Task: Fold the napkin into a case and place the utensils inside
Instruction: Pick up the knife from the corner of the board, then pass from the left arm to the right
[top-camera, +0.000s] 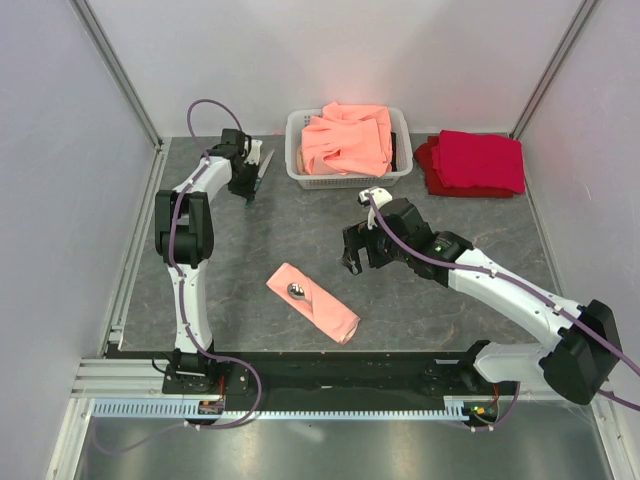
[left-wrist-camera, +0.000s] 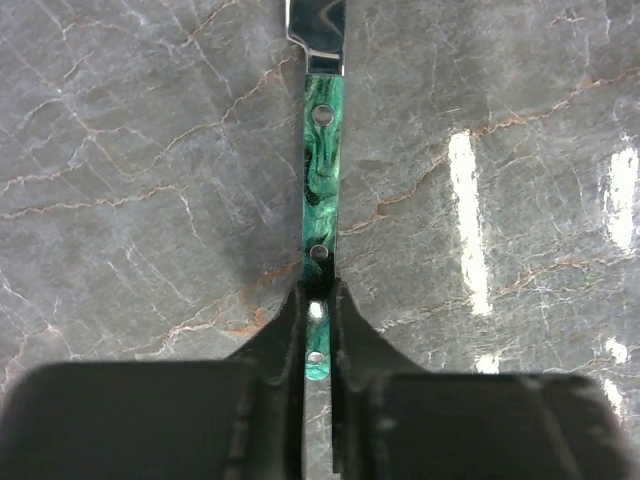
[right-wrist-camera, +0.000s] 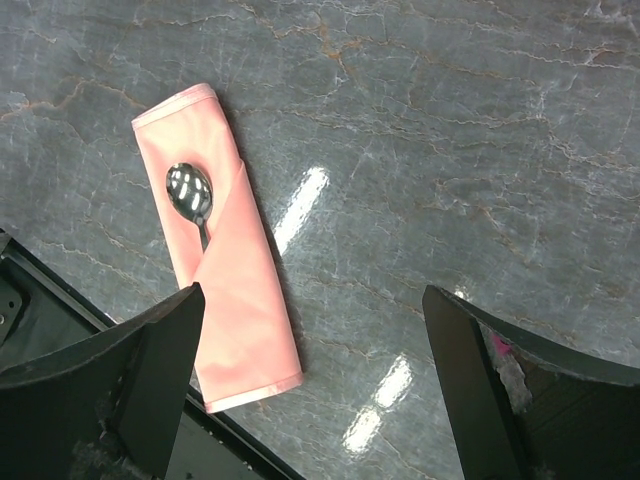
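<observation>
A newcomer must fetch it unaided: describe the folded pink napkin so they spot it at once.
On the grey table, look at the near side, ahead of the arms' bases. There a pale-pink napkin lies folded into a narrow slanted strip. Unlike the salmon cloths in the white basket and the red stack at the back, it has a spoon poking from its fold.

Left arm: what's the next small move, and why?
Probably lift the green-handled utensil straight up off the table. The left gripper is shut on the end of its handle while it lies flat, and the folded napkin, with the spoon tucked in, lies well away, nearer the arm bases.
</observation>
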